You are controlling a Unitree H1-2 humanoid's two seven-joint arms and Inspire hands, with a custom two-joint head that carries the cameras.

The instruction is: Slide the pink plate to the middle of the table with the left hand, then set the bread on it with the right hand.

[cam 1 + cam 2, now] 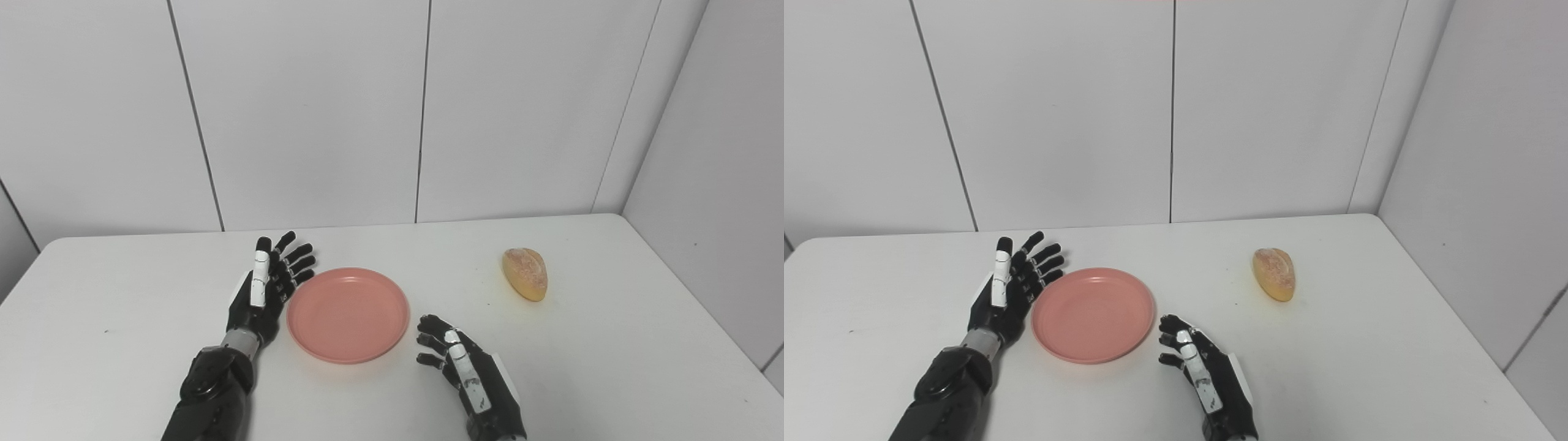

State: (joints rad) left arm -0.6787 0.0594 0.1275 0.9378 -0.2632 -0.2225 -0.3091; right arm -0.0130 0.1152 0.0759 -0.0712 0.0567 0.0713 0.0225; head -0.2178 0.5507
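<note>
The pink plate (348, 313) lies flat and bare near the middle of the white table (612, 367). My left hand (269, 288) stands on edge against the plate's left rim, fingers spread and pointing away, holding nothing. A golden bread roll (525, 273) lies to the plate's right, well apart from it. My right hand (456, 361) rests low near the table's front, just right of the plate's near rim, fingers loosely curled and empty. The bread is farther back and to the right of that hand.
White wall panels (306, 110) close off the back of the table, and another wall (723, 184) runs along its right side. The table's back edge (704, 300) passes close behind the bread.
</note>
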